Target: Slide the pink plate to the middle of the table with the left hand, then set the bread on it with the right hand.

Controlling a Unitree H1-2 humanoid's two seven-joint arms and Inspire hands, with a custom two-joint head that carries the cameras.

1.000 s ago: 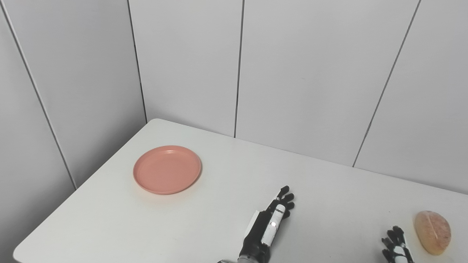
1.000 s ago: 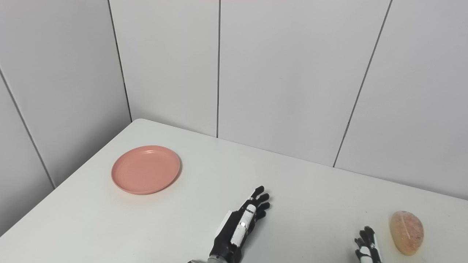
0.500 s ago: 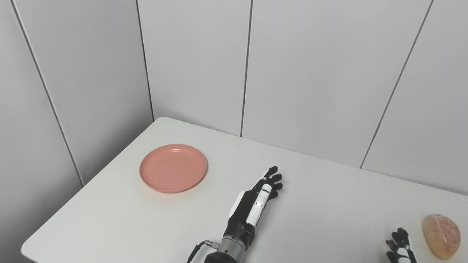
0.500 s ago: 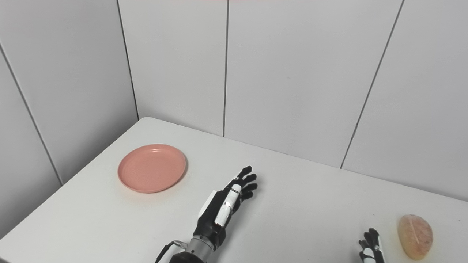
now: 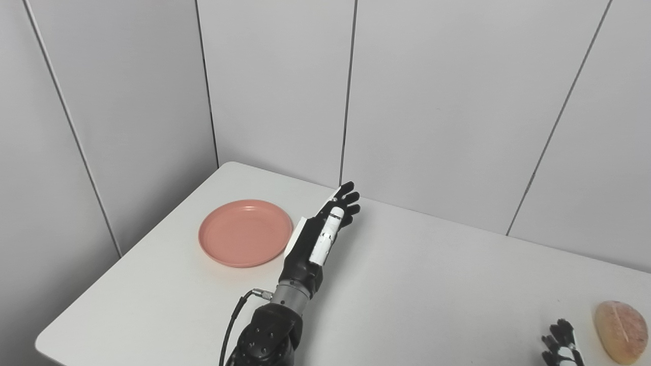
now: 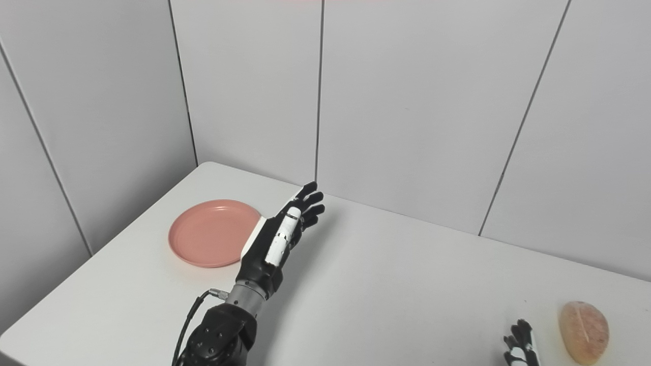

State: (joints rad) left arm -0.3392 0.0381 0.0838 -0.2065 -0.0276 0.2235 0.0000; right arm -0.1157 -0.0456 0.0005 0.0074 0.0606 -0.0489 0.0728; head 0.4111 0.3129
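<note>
A pink plate [image 5: 244,233] lies flat on the far left part of the white table [image 5: 432,284]. My left hand [image 5: 318,235] is raised over the table just right of the plate, fingers stretched out and apart, holding nothing; its edge overlaps the plate's right rim in the picture. The bread [image 5: 621,330], an oval tan loaf, lies at the table's near right. Only the fingertips of my right hand [image 5: 559,348] show at the bottom edge, left of the bread and apart from it; they look spread.
Grey wall panels [image 5: 437,101] close the table's far side and left side. The table's left corner edge [image 5: 46,338] is near the bottom left. A black cable [image 5: 231,325] runs along my left forearm.
My left hand has risen and reached forward and left, from the table's middle front to beside the plate's right rim. The camera has shifted slightly. Plate, bread and right hand have stayed put.
</note>
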